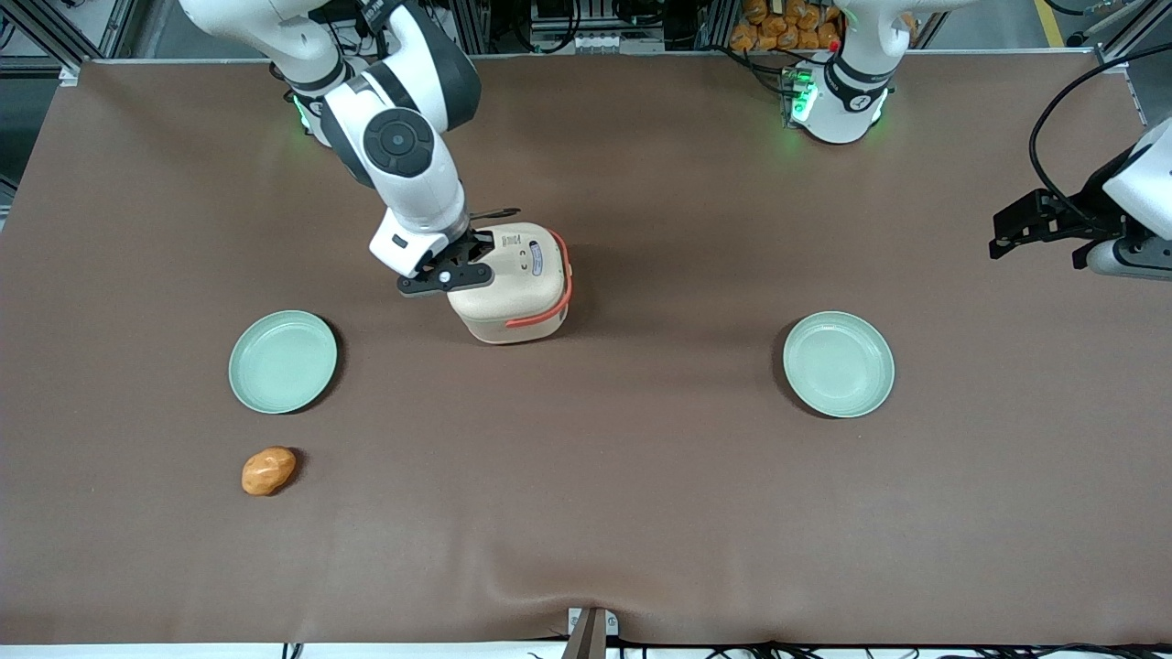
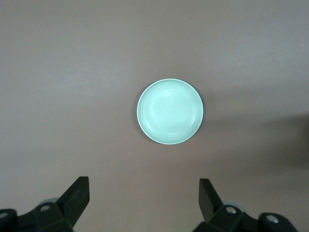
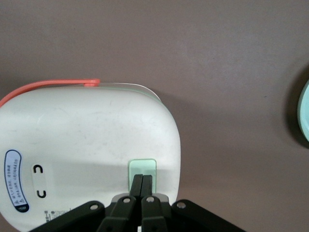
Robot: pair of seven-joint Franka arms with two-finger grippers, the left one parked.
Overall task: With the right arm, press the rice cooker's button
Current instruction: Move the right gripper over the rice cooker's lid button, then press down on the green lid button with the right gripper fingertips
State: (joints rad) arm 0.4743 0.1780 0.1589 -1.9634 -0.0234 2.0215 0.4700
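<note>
Your black two-finger gripper, fingers pressed together, sits on the small pale green rounded-rectangle button of the cream-beige rice cooker; push straight down, centred.

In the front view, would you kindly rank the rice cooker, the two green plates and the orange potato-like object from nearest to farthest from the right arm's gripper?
The gripper is shut, at the cooker's lid.
1. Rice cooker: directly under the gripper.
2. Plate toward the working arm's end.
3. Orange object: nearer the camera than that plate.
4. Plate toward the parked arm's end.
</note>
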